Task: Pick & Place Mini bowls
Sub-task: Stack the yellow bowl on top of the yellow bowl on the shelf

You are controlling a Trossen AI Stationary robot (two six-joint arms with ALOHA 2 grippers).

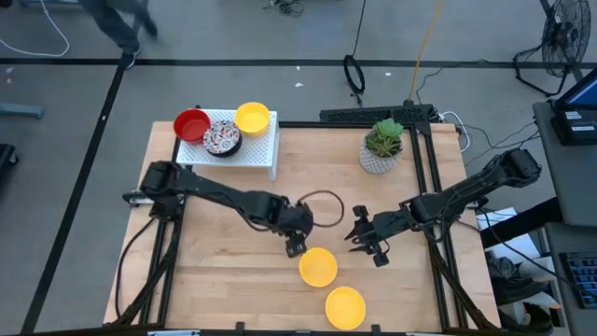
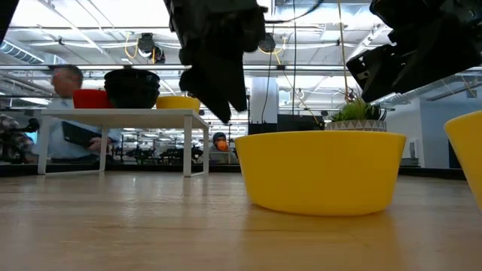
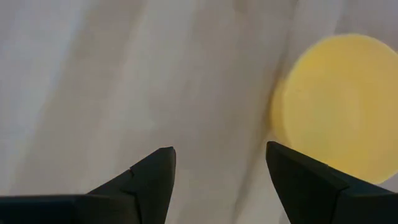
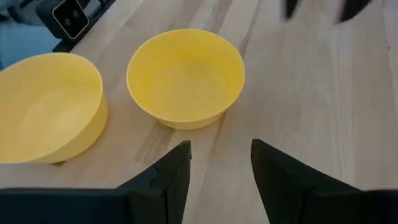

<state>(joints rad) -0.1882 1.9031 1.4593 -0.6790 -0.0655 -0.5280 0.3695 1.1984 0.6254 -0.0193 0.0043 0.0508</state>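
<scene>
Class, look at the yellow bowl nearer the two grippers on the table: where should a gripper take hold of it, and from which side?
Probably by the rim. The yellow bowl stands upright, mouth open upward, apart from the other yellow bowl. Come from above, one finger inside and one outside the wall. The left gripper, open, is closest.

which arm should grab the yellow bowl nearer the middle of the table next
Probably the left. The left gripper, fingers open, hangs just beside that yellow bowl; the right gripper, also open, is somewhat farther off.
</scene>
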